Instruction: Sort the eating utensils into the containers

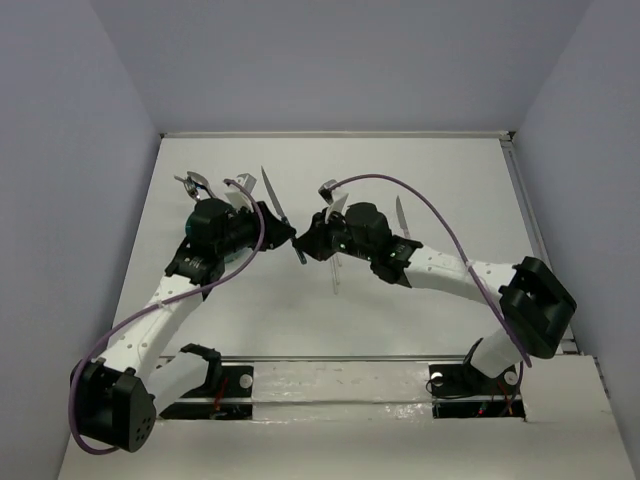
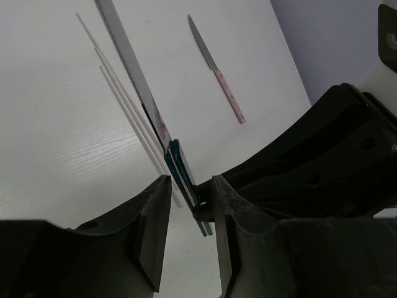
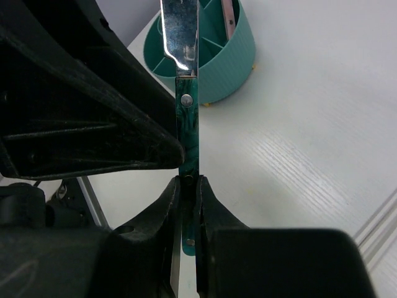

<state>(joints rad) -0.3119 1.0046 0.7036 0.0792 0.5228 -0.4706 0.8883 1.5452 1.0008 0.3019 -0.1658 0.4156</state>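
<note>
1. Where the two arms meet over the white table (image 3: pixel 310 155), the right end effector (image 3: pixel 188 186) is clamped on the butt end of a green-handled knife (image 3: pixel 188 118). Its black fingers press flat against both sides of the handle.
2. The left end effector (image 2: pixel 189 183) straddles the same handle from the opposite side. Its fingers stand apart, with a clear gap between the handle and one of them, so it brackets the knife without visibly gripping it.
3. The knife is off the table, held in the air between the two wrists. Its handle is marbled dark green with a metal rivet, and its blade is polished steel with a serrated edge.
4. Just beyond, a teal cup (image 3: pixel 232 68) stands upright on the table. It is round, with a ribbed plastic wall and inner dividers. A pink-handled piece (image 3: pixel 229 15) stands in one compartment. The blade crosses in front of the cup, and the left arm's black body hides the cup's left side.
5. Farther out, thin pale sticks (image 2: pixel 121 102) lie side by side on the table behind the blade. A pink-handled knife (image 2: pixel 216 68) lies flat, well apart from them.
6. The table surface shows a faint wood grain. In the top view, silvery utensil ends (image 1: pixel 196 182) show beyond the left arm, too small to name.
</note>
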